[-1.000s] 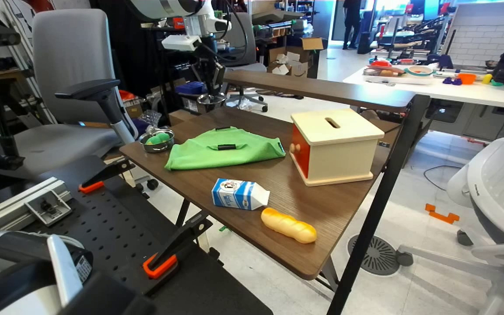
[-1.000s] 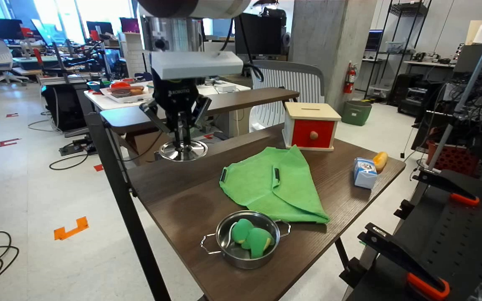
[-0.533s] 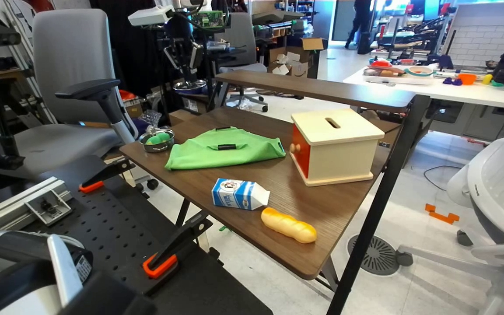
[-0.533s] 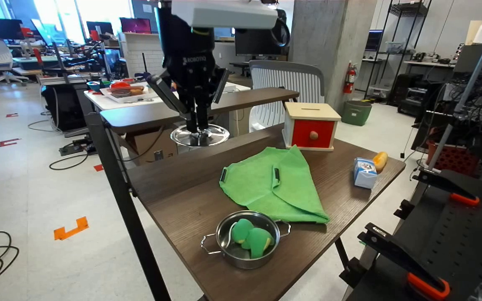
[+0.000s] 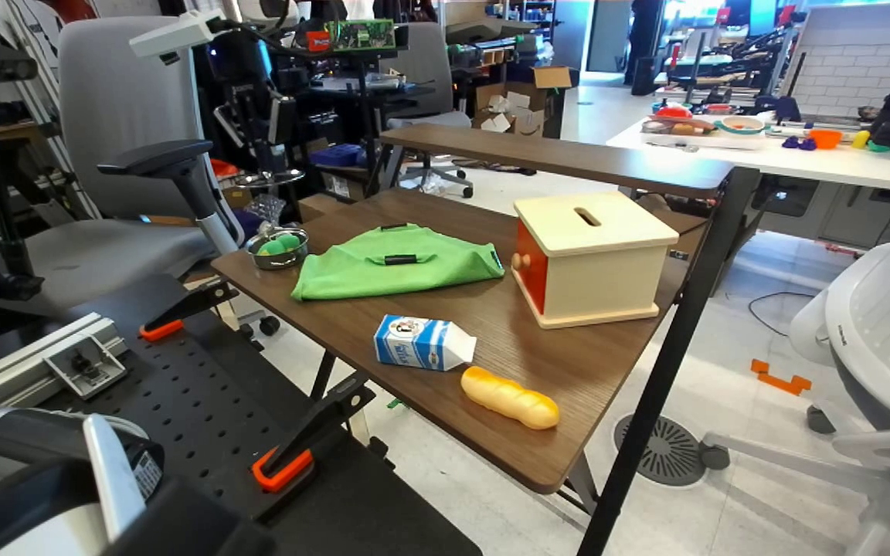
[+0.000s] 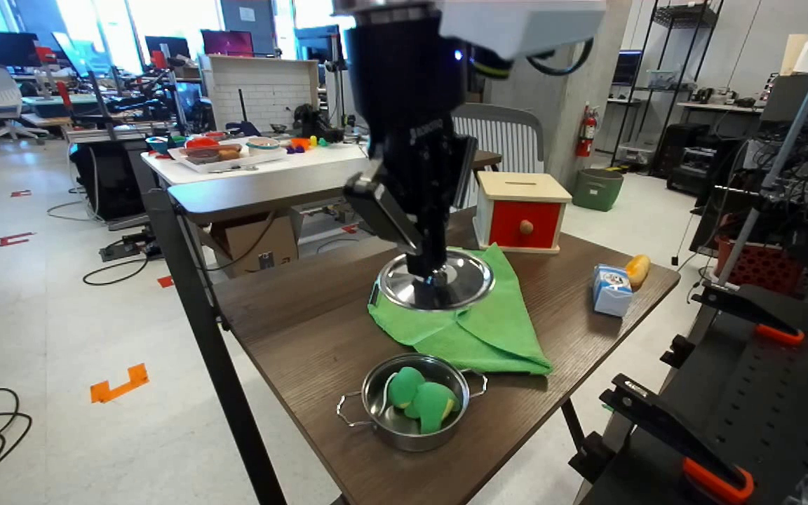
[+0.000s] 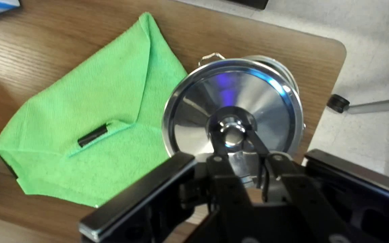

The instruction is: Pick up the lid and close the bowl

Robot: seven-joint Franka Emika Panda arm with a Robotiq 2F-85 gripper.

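Uncovered pot (image 6: 414, 442) on the counter (image 6: 320, 344), green toy (image 6: 435, 403) inside, lid (image 7: 235, 89) gripped by its knob (image 7: 234, 135) in the hand (image 6: 430, 265), clear of the pot

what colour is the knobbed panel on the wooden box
The panel is red, clearest in an exterior view.

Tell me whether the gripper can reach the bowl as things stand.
Probably yes: the gripper holds the lid aloft, and nothing shows in the way between lid and open bowl.

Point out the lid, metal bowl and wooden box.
Lid (image 7: 231, 94): wrist view, on its shiny top face.
Metal bowl (image 6: 414, 442): in an exterior view, outer wall.
Wooden box (image 5: 599, 279): in an exterior view, cream side panel.
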